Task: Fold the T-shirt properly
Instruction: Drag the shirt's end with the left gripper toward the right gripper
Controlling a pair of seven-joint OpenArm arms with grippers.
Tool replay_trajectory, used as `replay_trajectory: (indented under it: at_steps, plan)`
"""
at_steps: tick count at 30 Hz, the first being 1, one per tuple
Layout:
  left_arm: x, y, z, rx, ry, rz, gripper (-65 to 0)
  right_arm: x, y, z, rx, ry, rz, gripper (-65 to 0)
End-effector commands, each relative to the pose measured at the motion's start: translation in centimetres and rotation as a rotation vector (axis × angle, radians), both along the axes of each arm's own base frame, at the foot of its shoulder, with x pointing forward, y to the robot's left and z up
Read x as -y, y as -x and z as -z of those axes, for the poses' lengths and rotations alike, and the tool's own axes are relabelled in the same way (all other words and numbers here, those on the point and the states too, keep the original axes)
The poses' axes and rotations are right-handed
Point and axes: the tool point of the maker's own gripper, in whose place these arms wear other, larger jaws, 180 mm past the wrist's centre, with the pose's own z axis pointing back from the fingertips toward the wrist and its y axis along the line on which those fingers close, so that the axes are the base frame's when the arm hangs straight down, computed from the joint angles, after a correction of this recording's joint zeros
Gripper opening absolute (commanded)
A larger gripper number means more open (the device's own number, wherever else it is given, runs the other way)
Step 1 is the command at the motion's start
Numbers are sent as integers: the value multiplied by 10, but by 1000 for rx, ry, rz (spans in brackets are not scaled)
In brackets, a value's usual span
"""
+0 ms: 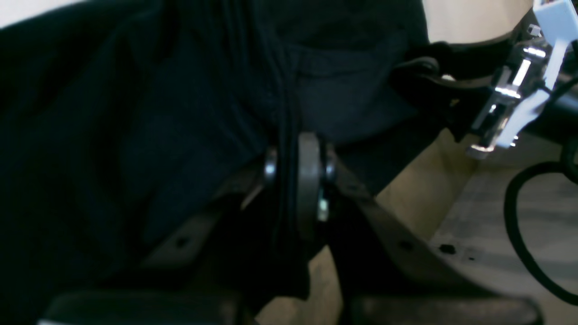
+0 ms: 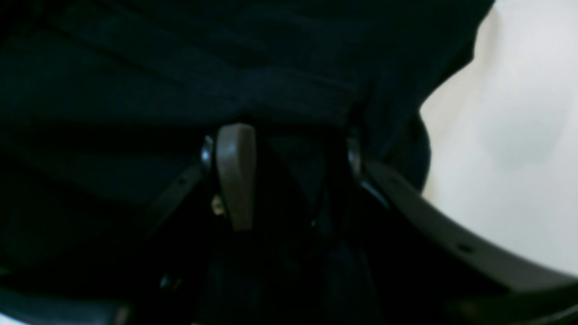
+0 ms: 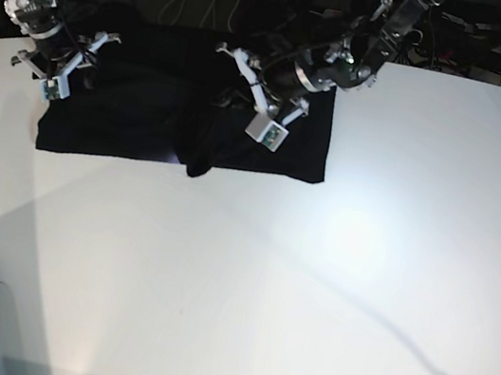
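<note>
The T-shirt (image 3: 268, 142) lies as a black band at the table's (image 3: 363, 264) far edge, long axis side to side. The left gripper (image 1: 295, 174) pinches a fold near its middle; the right gripper (image 2: 289, 176), jaws part-spread above bunched cloth, is over the opposite end

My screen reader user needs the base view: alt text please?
A black T-shirt lies at the far edge of a white table; the left gripper pinches its middle, the right gripper is at its end.

Black T-shirt (image 3: 137, 120), bunched, at table's far edge
</note>
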Motion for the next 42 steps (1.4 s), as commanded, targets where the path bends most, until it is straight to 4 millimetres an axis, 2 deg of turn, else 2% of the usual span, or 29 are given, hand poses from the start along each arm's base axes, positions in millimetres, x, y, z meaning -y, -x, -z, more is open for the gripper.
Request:
replay_trajectory:
  at_steps: [1, 6, 13, 19, 32, 35, 40, 42]
  plan:
    - [4, -4, -14, 35, 37, -3, -650, 3, -6, -10, 38, 7, -12, -403]
    - [3, -11, -14, 55, 21, -5, -650, 3, -7, -11, 41, 8, -12, -403]
    - [14, -20, -15, 124, -49, -20, -650, 3, -9, -12, 46, 8, -12, -403]
    - [28, -10, -16, 144, -60, 36, -650, 3, -10, -12, 47, 9, -12, -403]
    - [28, -9, -14, 137, -65, 44, -650, 3, -16, -15, 61, 8, -12, -403]
    - [27, -1, -6, 86, -100, 80, -650, 3, -16, -15, 61, 8, -12, -403]
    - [28, -1, -5, 74, -114, 99, -512, 3, -16, -15, 61, 8, -12, -403]
    - [28, -1, -5, 74, -114, 99, -502, 3, -16, -15, 61, 8, -12, -403]
